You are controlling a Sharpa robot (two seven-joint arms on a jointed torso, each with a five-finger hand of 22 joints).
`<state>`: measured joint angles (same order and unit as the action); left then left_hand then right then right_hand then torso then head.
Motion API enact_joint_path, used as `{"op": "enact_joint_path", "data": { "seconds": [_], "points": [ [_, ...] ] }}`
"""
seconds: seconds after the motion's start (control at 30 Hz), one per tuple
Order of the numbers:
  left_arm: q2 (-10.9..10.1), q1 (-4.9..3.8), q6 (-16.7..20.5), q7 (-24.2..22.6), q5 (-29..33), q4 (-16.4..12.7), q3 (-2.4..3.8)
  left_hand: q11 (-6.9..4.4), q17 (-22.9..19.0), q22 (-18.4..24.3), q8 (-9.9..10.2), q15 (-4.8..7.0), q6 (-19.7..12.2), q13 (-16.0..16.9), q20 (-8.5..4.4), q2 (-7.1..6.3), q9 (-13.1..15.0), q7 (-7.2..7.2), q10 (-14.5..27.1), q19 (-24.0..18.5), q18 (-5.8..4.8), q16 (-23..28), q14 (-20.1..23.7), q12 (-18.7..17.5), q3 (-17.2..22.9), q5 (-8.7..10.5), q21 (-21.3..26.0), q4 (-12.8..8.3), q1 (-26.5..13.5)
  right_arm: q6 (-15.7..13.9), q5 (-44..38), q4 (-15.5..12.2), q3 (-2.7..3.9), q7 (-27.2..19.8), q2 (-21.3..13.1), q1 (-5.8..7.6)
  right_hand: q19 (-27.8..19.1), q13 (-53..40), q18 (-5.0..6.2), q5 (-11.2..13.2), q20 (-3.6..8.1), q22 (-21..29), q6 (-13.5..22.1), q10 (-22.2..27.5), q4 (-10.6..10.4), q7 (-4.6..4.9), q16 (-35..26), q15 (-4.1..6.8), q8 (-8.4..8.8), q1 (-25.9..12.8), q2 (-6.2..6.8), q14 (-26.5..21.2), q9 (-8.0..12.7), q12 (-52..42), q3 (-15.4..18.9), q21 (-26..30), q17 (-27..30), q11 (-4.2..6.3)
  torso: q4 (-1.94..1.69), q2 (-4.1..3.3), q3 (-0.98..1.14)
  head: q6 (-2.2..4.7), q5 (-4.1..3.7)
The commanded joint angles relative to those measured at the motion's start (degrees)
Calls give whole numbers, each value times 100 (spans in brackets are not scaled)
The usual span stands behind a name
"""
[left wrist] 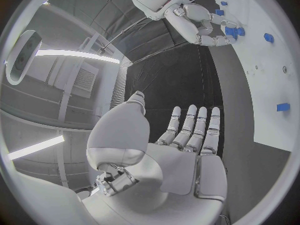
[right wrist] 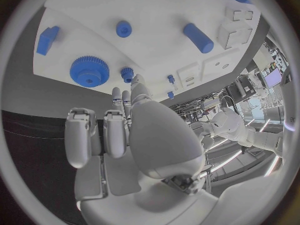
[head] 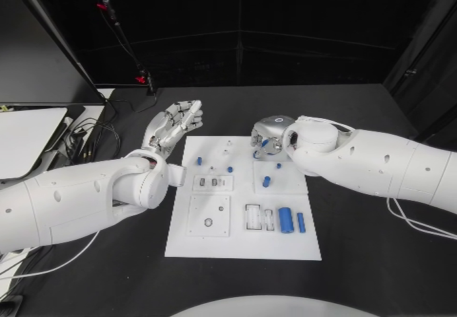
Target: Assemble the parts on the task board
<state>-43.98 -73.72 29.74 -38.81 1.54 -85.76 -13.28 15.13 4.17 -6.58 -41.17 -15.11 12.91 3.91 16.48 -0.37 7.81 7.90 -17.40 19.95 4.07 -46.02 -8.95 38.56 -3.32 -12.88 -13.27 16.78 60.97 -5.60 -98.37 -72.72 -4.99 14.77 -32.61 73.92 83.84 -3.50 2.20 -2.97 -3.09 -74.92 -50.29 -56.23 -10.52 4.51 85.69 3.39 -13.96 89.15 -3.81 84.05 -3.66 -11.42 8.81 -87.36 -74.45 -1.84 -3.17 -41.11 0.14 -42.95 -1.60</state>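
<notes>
The white task board point(head: 243, 246) lies in the middle of the black table with small blue parts on it. My right hand point(head: 271, 135) hovers over the board's far right corner, fingers bent down and nothing held. In the right wrist view its fingertips point(right wrist: 134, 81) end right beside a small blue toothed part point(right wrist: 127, 74); I cannot tell if they touch it. A larger blue gear point(right wrist: 89, 71) lies flat on the board, apart from the fingers. My left hand point(head: 176, 122) is off the board's far left corner, flat, fingers straight and empty point(left wrist: 187, 150).
A blue cylinder point(head: 284, 218) and a thin blue pin point(head: 301, 222) lie at the board's near right, beside a rectangular recess point(head: 253, 216). More blue pieces point(head: 200, 160) point(head: 267, 179) sit mid-board. A white box point(head: 28, 139) and cables point(head: 90, 135) occupy the table's left.
</notes>
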Motion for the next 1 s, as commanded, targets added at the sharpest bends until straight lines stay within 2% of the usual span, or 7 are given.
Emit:
{"op": "enact_joint_path", "data": {
  "seconds": [0.03,0.47,0.8,1.0],
  "points": [
    [-2,-10,-69,-1464,-53,-5,3,8,-5,-3,-18,2,28,-7,8,52,-5,918,-23,-23,116,-23,-32,38,43,-25,-25,3,7,127,-53,54,4,54,36,-12,171,-5,-43,28,28,-763,-38,-47,-16,3,-41,13,52,62,-12,333,-8,48,-35,33,12,-12,2,4,1,-10,3],
    [-7,-10,-74,-1451,-53,1,2,8,-9,-1,-19,2,26,-8,8,69,-12,918,-22,-35,115,-24,-31,40,43,-32,-21,3,15,291,-53,134,5,117,127,-60,162,-5,-40,27,17,-753,-161,-209,-15,14,-49,2,136,238,-29,335,-16,135,-101,42,18,-22,1,14,-4,-56,11],
    [-4,-9,-75,-1438,-53,14,2,8,-12,3,-19,1,26,-8,8,79,-16,918,-23,-50,115,-25,-30,42,43,-35,-14,2,19,271,-53,191,5,129,164,-80,158,-2,-38,27,11,-748,-212,-283,-61,22,-55,-4,175,260,-54,334,-16,180,-120,46,33,-28,-2,18,-4,-73,3],
    [5,-9,-76,-1433,-53,20,1,8,-12,3,-20,1,26,-8,8,79,-16,918,-23,-52,115,-25,-29,42,43,-36,-13,2,19,355,-45,225,5,131,183,-90,147,-2,-34,27,8,-729,-248,-329,-76,19,-64,-5,196,294,-60,331,-17,209,-134,55,54,-24,2,22,-6,-87,10]
  ]
}}
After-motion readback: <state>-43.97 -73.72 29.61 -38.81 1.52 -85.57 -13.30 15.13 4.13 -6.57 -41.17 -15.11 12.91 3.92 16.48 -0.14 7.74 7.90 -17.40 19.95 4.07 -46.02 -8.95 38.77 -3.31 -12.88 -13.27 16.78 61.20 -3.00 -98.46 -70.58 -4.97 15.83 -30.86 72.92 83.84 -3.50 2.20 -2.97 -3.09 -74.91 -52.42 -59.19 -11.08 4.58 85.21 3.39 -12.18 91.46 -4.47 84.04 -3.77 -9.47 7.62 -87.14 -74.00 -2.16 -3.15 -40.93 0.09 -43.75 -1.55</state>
